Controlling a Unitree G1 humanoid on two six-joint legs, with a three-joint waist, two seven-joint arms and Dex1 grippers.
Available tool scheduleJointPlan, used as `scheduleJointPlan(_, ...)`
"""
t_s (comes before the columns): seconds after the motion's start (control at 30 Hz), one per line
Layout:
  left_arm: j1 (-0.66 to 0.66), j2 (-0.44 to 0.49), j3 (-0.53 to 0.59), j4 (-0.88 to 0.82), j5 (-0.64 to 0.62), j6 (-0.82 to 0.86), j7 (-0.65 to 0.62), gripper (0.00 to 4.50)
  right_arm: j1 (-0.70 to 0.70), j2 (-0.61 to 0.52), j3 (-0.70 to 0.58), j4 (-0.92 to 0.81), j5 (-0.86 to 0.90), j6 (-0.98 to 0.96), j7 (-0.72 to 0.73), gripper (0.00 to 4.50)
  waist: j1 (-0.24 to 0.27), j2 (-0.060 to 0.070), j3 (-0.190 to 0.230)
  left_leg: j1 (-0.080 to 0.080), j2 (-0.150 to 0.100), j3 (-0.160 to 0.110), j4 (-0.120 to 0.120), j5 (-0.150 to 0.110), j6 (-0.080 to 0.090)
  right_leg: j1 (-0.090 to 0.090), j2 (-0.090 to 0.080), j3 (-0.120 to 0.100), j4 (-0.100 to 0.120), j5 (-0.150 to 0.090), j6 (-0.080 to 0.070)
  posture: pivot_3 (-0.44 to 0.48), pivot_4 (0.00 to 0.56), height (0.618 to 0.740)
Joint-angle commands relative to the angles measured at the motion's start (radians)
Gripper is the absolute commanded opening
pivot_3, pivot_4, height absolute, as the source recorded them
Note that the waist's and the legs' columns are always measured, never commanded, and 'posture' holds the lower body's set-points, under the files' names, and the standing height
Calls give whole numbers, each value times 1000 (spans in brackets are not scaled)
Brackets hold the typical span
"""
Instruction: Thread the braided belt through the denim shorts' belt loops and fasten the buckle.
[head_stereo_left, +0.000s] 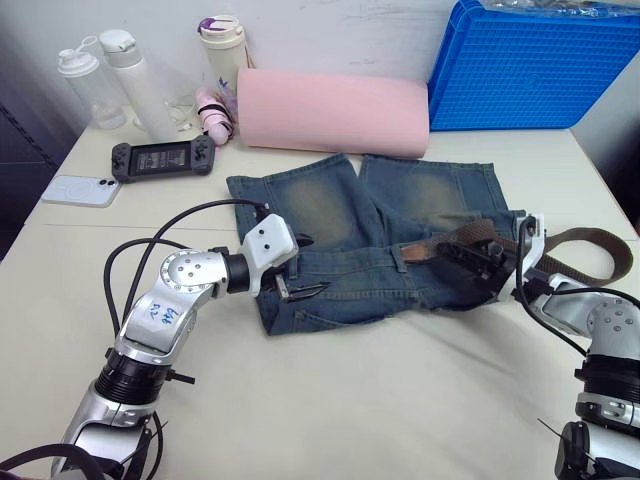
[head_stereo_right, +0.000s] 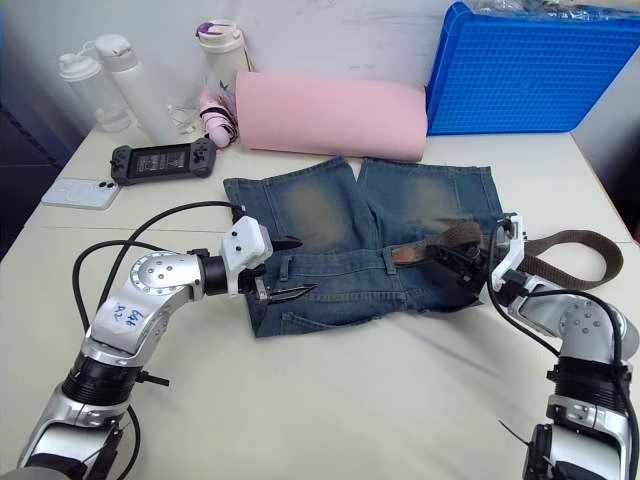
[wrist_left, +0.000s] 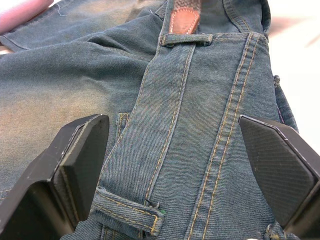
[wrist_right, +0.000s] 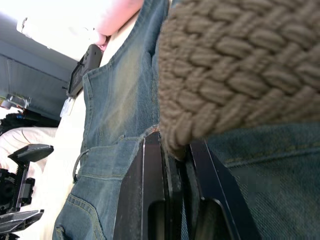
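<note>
While the braided belt (head_stereo_left: 470, 238) lies along the waistband of the denim shorts (head_stereo_left: 380, 230), its reddish tip already under one of the belt loops (wrist_left: 186, 38), the right gripper (head_stereo_left: 487, 262) pinches the strap. The left gripper (head_stereo_left: 300, 291), spread wide, hovers over the next loop (wrist_left: 127, 212). Feeding well probably means pushing the strap flat along the waistband while the left gripper steadies that loop.

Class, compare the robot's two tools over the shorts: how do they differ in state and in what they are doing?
The left tool is open, its fingers spread above the waistband of the shorts; the right tool is shut on the belt. The left tool holds nothing; the right tool pinches the braided strap. Both sit at the waistband.
</note>
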Motion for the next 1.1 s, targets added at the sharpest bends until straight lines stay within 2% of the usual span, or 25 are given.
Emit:
scheduleJointPlan(0.03,4,6,9,-37,1,-19,-3,4500,12,-2,-1,-56,28,41,24,88,0,0,0,0,0,0,0,0,0,0,0,0,0,0,0,0,150,740)
scheduleJointPlan(0.2,4,-2,0,-32,8,-27,0,4500,-4,38,8,-59,42,75,21,88,-1,0,0,0,0,0,0,0,0,0,0,0,0,0,0,0,150,740)
scheduleJointPlan(0.37,-22,-60,-39,-1,58,-74,50,4500,-19,118,61,-80,18,84,-11,88,-2,0,0,0,0,0,0,0,0,0,0,0,0,0,0,0,150,740)
scheduleJointPlan(0.6,-59,-106,-127,52,170,-184,74,4500,-15,228,67,-117,8,84,-154,88,-5,0,0,0,1,0,0,0,-1,0,1,0,1,0,0,0,150,740)
scheduleJointPlan(0.63,-64,-111,-134,62,187,-208,78,4500,-13,239,34,-118,34,87,-179,668,-5,0,0,0,0,0,0,0,-1,0,1,0,1,0,0,0,150,740)
scheduleJointPlan(0.7,-80,-108,-156,94,237,-267,89,4500,-9,248,-22,-126,73,89,-218,1386,-5,0,0,0,0,0,0,0,-1,0,1,0,1,0,0,0,150,740)
scheduleJointPlan(0.73,-90,-97,-179,117,277,-306,92,4500,-6,248,-43,-131,83,86,-235,1932,-3,0,0,0,0,0,0,0,-1,0,1,0,1,0,0,0,150,740)
scheduleJointPlan(0.8,-135,-99,-224,198,373,-397,132,4500,2,233,-79,-135,109,97,-268,2347,-1,0,0,0,0,0,0,0,-1,-1,1,0,1,0,0,0,150,740)
scheduleJointPlan(0.83,-165,-103,-246,243,422,-446,158,4500,7,218,-90,-140,121,106,-273,2868,-1,0,0,0,0,0,0,0,-1,-1,0,0,1,0,0,0,150,740)
scheduleJointPlan(1.1,-258,-153,-325,434,595,-684,256,4500,36,119,-155,-191,229,169,-295,2868,20,0,0,0,-2,-1,-1,0,0,-1,0,0,1,0,0,0,150,740)
